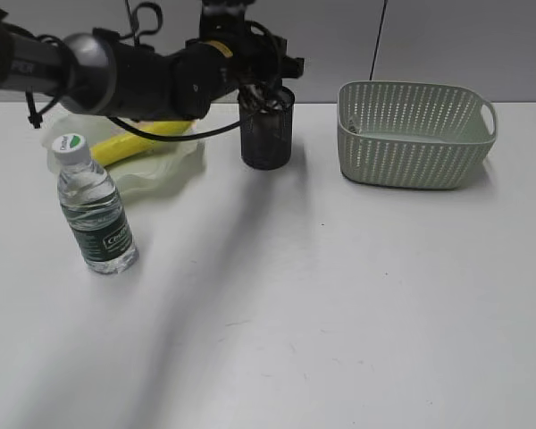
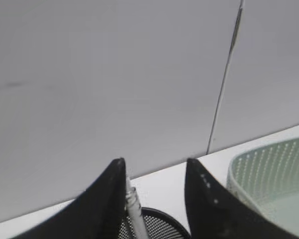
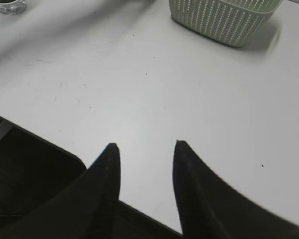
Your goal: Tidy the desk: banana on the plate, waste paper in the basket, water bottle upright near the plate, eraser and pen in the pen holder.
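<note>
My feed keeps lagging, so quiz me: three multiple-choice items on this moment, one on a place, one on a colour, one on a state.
1. Where does the banana lie?
A. on the plate
B. in the basket
C. on the bare desk

2. What colour is the water bottle cap?
A. blue
B. white
C. red

3. How does the left end effector stand over the pen holder?
A. shut, nothing near
B. jaws apart, pen beside one finger
C. far from the holder

Answers:
1 A, the yellow curve rests in the ruffled dish.
2 B, the cap shows white.
3 B, the left wrist view shows a gap between the fingers.
</note>
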Controlling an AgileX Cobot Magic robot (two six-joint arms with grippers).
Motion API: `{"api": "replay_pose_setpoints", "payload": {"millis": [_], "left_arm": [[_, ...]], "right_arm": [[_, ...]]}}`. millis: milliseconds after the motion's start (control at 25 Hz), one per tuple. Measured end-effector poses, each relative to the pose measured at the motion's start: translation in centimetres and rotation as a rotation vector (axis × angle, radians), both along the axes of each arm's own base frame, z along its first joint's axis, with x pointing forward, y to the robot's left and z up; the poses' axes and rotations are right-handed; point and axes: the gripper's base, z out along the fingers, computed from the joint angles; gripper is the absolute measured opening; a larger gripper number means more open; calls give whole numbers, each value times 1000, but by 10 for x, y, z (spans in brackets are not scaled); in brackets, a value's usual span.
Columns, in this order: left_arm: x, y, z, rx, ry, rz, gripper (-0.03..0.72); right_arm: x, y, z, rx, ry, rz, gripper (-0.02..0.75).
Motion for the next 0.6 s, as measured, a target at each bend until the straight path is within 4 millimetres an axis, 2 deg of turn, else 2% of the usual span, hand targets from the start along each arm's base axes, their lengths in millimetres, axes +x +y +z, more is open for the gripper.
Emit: {"api": "replay_pose_setpoints", "payload": {"millis": [120, 280, 440, 600], "left_arm": [[-9, 2, 29, 8, 41, -32, 298], [-30, 9, 82, 57, 85, -101, 298], [-64, 26, 136, 191, 136, -177, 298], [-110, 55, 183, 330, 240, -220, 298]], "right_arm": [[0, 0, 0, 0, 0, 0, 298], [0, 0, 0, 0, 0, 0, 298], [0, 0, 0, 0, 0, 0, 298], [0, 0, 0, 0, 0, 0, 298]]}}
